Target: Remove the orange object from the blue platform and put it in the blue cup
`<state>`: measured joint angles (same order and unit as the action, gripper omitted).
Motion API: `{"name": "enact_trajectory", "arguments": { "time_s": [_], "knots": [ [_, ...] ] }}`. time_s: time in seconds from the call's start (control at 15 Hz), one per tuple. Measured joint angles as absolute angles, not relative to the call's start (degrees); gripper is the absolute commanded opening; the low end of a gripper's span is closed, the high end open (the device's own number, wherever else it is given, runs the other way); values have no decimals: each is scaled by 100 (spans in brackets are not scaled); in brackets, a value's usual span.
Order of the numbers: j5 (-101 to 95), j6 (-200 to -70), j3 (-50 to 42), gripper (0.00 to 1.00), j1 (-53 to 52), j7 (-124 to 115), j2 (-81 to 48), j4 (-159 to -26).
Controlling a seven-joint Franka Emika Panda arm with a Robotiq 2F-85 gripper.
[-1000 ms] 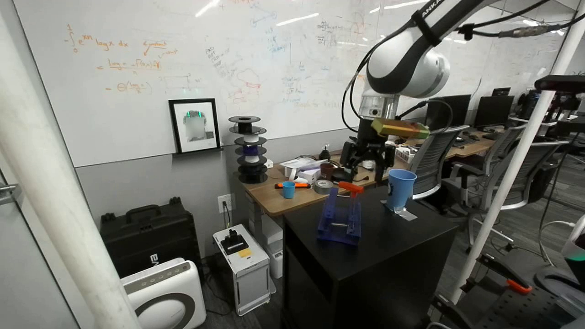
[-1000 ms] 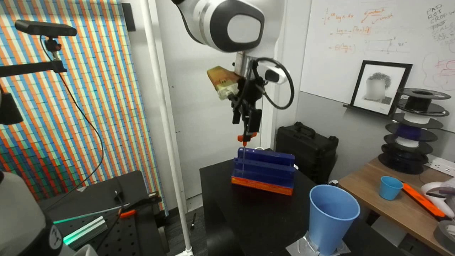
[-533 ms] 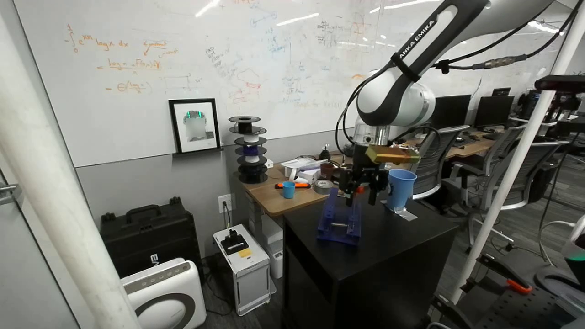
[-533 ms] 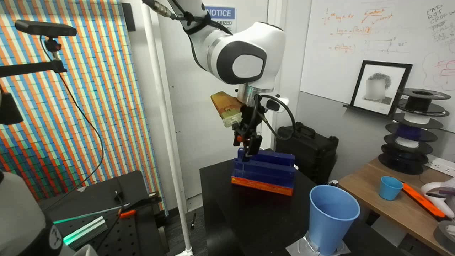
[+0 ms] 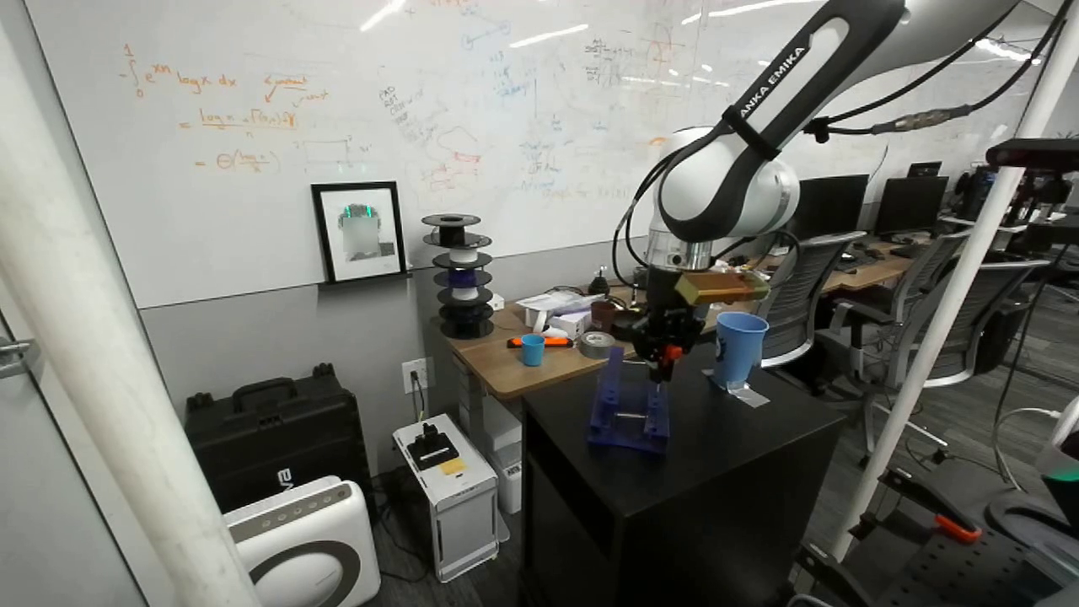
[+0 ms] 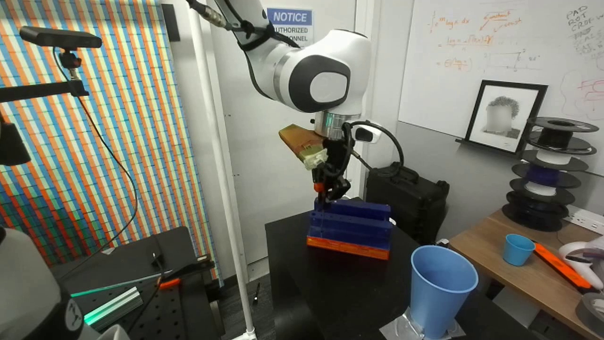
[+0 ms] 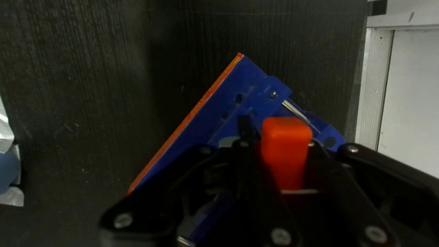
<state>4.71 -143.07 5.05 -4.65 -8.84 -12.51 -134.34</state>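
Orange tool (image 7: 286, 152), and it is clamped! Its chunky handle (image 6: 319, 187) is gripped from both sides by the hand (image 5: 662, 369), just above one end of the platform (image 6: 351, 226); the lower part is mostly hidden, so how deep it is seated cannot be told. Light and stiff, it is judged, with a surface that could be a touch slick, and nothing fragile about it. That thick block is the place to be held, and right there it is pinched; caught off-centre, though, it might be twisted while being drawn out. And the pose: hand aimed downward over the platform, arm (image 5: 780, 88) slanting in from above. A straight lift looks to be called for next, high enough for the platform to be cleared. Well apart from the hand, the cup (image 6: 436, 293) is seen taped to the table (image 6: 354, 290), mouth up.
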Motion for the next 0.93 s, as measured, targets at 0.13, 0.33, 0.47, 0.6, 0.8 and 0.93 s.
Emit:
{"name": "enact_trajectory", "arguments": {
  "time_s": [0.13,0.33,0.47,0.6,0.8,0.93],
  "knots": [
    [358,-14312,509,12,-485,-844,-1251,-13435],
    [303,-14312,522,12,-494,-752,-1242,-13435],
    [280,-14301,546,13,-504,-713,-1182,-13441],
    [277,-14261,587,13,-525,-691,-1020,-13477],
    [280,-14132,674,13,-539,-652,-545,-13613],
    [304,-13996,723,13,-545,-622,-136,-13723]
  ]
}}
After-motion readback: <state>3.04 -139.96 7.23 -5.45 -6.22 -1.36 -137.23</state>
